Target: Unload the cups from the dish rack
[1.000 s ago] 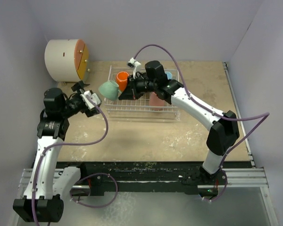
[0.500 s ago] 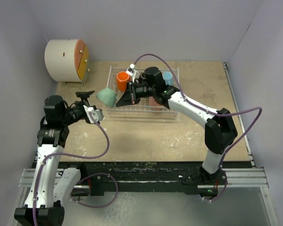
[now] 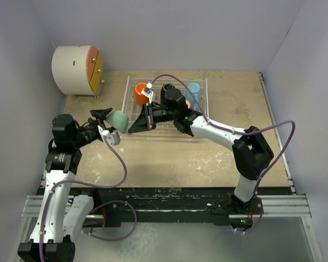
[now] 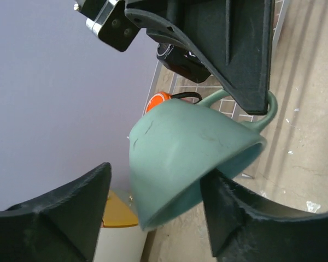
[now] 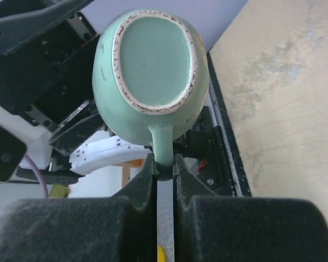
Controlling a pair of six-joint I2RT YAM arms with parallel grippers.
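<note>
**Handover risk just left of the rack**

Teal-green mug (image 3: 118, 118) mid-air, just left of dish rack (image 3: 204, 109). Right end effector (image 5: 164, 165) pinches only its handle. Left end effector (image 4: 153, 204) stands wide astride the body, no grip evident. If the right releases early, or the left squeezes the tapered wall off-centre, the mug likely drops.

Tan table (image 3: 229, 103): dish rack (image 3: 192, 126) centre-back, white drum (image 3: 71, 68) back-left.

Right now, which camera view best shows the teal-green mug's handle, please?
Right wrist view: the handle of the teal-green mug sits pinched in the right gripper. Left wrist shows its loop partly covered; top view hides it.
</note>
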